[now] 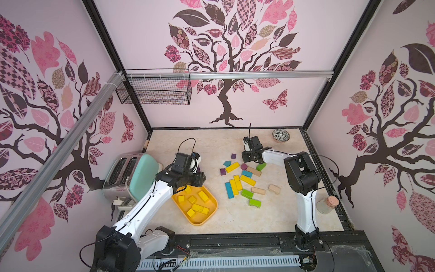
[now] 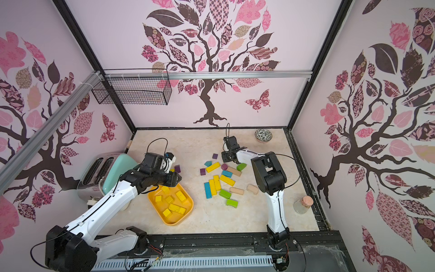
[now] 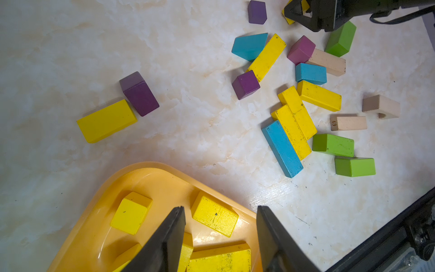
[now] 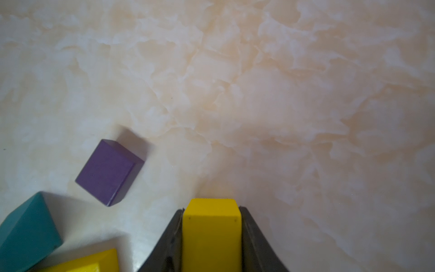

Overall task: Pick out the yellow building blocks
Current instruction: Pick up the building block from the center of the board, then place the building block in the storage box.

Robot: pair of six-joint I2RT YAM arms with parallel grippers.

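Several yellow building blocks (image 1: 203,196) lie in the orange-yellow tray (image 1: 207,219). More lie loose on the table among other coloured blocks: a bar (image 1: 232,166), a bar (image 1: 247,180) and two bars side by side (image 1: 235,184). Another yellow block (image 3: 107,121) lies beside a purple block (image 3: 138,94). My left gripper (image 3: 219,208) hangs open over the tray's far corner with nothing between its fingers. At the far edge of the pile, my right gripper (image 4: 211,212) is shut on a yellow block (image 4: 211,235) close above the table; in the left wrist view that gripper (image 3: 296,14) also shows.
Blue (image 1: 228,190), green (image 1: 246,194), purple (image 1: 233,156) and pale wooden blocks (image 1: 258,190) are mixed into the pile. A toaster (image 1: 122,174) stands at the left, a patterned bowl (image 1: 280,135) at the back right, a corked jar (image 1: 327,203) at the right edge.
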